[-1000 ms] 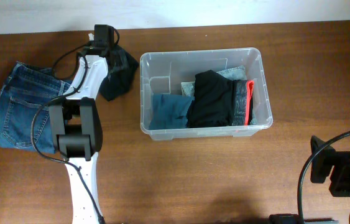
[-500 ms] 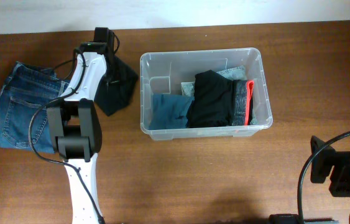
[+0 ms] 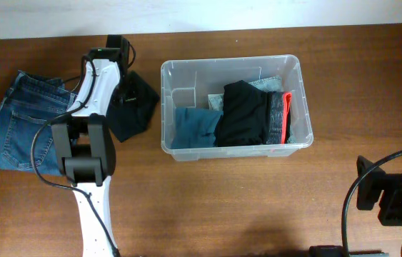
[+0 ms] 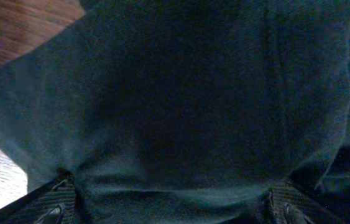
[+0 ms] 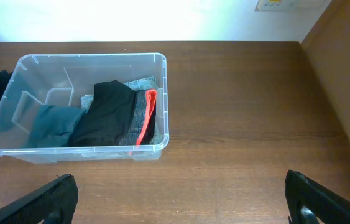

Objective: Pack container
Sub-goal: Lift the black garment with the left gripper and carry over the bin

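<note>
**Dark garment under the left gripper, not yet picked up**

On the tabletop (image 3: 208, 200) the container (image 3: 297, 68) stands near the left gripper (image 4: 168, 210), on the side toward the right arm, and far ahead of the right gripper (image 5: 190, 202). It is already partly filled with a teal garment (image 3: 195, 127), a black garment (image 3: 243, 113) and a grey piece with a red band (image 3: 286, 116). A pair of jeans (image 3: 18, 125) lies flat on the left gripper's other side, away from the container.

The step in hand looks like fetching the next piece of clothing. The left gripper hangs directly over a dark garment (image 3: 138, 107), which fills its wrist view. Its jaws are spread wide, with cloth bunched between them but nothing pinched. The next move, as I judge it, calls for closing on a good fold of that cloth, lifting it clear of the container's rim, then carrying it across into the free space. The right gripper is parked, jaws wide, holding nothing.

No brand or writing can be read; a small pale card (image 5: 273, 4) on the wall beyond the right gripper is too small to make out
</note>
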`<state>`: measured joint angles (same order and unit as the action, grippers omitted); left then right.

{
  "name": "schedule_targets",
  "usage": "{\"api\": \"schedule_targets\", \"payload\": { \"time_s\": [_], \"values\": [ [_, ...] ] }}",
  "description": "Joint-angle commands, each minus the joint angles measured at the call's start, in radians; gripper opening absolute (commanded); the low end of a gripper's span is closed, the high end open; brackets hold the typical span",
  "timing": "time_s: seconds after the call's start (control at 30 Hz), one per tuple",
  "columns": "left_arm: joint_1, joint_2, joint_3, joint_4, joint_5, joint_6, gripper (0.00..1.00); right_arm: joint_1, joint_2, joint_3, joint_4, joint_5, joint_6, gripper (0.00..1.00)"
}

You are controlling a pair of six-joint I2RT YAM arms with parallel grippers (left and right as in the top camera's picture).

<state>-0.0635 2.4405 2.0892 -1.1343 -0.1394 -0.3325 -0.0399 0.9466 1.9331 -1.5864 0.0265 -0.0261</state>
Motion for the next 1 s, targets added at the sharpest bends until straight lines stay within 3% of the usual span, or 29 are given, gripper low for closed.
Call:
{"api": "schedule_targets", "payload": {
  "time_s": [0.0, 0.13, 0.2, 0.27, 0.43, 0.7, 0.77, 0.97],
  "values": [
    [-0.005, 0.043, -0.039, -0.032, 0.093, 0.020, 0.99, -0.006, 0.003, 0.002, 0.004, 0.012, 0.005, 0.98],
    [-0.006, 0.043, -0.039, -0.040, 0.096, 0.020, 0.91, -0.006, 0.003, 0.002, 0.004, 0.012, 0.005, 0.99],
    [-0.006, 0.043, -0.039, -0.046, 0.095, 0.020, 0.76, -0.006, 0.003, 0.002, 0.004, 0.012, 0.005, 0.98],
    [-0.006, 0.043, -0.039, -0.050, 0.095, 0.020, 0.67, -0.006, 0.003, 0.002, 0.004, 0.012, 0.005, 0.98],
    [-0.005, 0.043, -0.039, -0.052, 0.095, 0.020, 0.61, -0.006, 0.003, 0.002, 0.004, 0.012, 0.005, 0.99],
    [-0.005, 0.043, -0.039, -0.052, 0.095, 0.020, 0.18, -0.006, 0.003, 0.002, 0.003, 0.012, 0.005, 0.99],
    [-0.005, 0.043, -0.039, -0.052, 0.095, 0.020, 0.02, -0.006, 0.003, 0.002, 0.004, 0.012, 0.005, 0.99],
    [-0.001, 0.043, 0.013, -0.090, 0.091, 0.020, 0.01, -0.006, 0.003, 0.002, 0.004, 0.012, 0.005, 0.98]
  ]
}}
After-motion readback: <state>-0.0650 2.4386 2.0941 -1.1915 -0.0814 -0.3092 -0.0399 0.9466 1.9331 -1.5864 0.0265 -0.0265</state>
